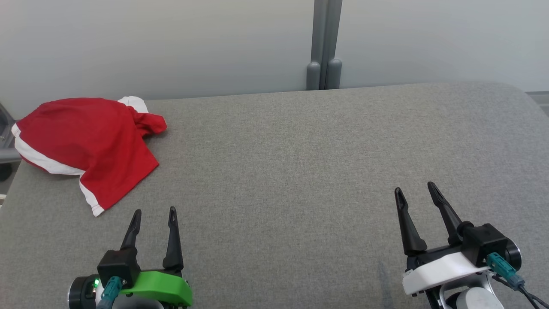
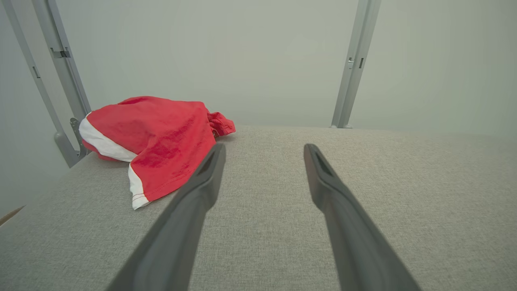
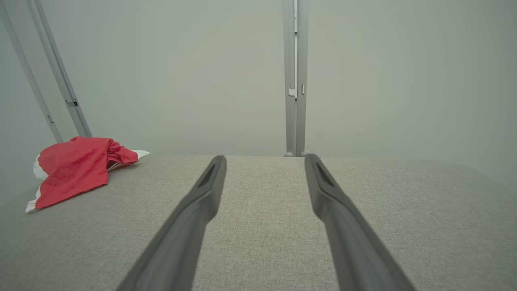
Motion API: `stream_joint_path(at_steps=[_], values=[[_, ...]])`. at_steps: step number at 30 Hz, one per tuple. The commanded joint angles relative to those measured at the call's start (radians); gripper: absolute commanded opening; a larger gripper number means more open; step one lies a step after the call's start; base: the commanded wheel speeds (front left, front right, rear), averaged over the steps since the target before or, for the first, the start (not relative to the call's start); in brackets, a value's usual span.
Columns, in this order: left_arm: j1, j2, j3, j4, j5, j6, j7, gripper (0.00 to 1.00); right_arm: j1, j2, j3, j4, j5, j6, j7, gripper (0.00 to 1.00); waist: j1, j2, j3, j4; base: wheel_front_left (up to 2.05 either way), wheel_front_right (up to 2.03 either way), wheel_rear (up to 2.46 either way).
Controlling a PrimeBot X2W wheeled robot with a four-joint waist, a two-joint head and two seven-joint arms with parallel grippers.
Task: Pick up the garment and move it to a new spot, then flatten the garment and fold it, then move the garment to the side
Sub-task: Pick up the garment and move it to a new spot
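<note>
A red garment (image 1: 92, 143) with white trim lies crumpled at the far left of the grey fabric surface (image 1: 300, 171). It also appears in the left wrist view as the garment (image 2: 157, 141) and at the left in the right wrist view (image 3: 76, 167). My left gripper (image 1: 154, 213) stands open near the front edge, just in front and to the right of the garment's nearest white-edged corner, not touching it. At the lower right, my right gripper (image 1: 415, 188) is open and empty, far from the cloth.
A grey post (image 1: 324, 45) rises behind the surface against a pale wall. More grey frame bars (image 2: 60, 68) stand behind the garment at the left edge. The surface's left edge (image 1: 10, 184) runs close to the garment.
</note>
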Motion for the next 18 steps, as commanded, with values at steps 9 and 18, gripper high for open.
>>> stream_joint_path(at_steps=[9, 18], values=[[0.013, 0.006, 0.001, -0.001, -0.001, -0.001, -0.003, 1.0, 0.015, -0.005, -0.001, -0.006, 0.001, 0.0, -0.004, 1.0, 0.0, 0.0, 0.001, 0.001, 0.0, 0.0, 0.0], [-0.007, 0.006, -0.005, 0.003, 0.002, -0.003, -0.003, 1.0, 0.02, -0.005, -0.011, -0.005, 0.006, 0.0, -0.004, 1.0, 0.0, 0.0, 0.005, 0.032, 0.0, 0.0, 0.0]])
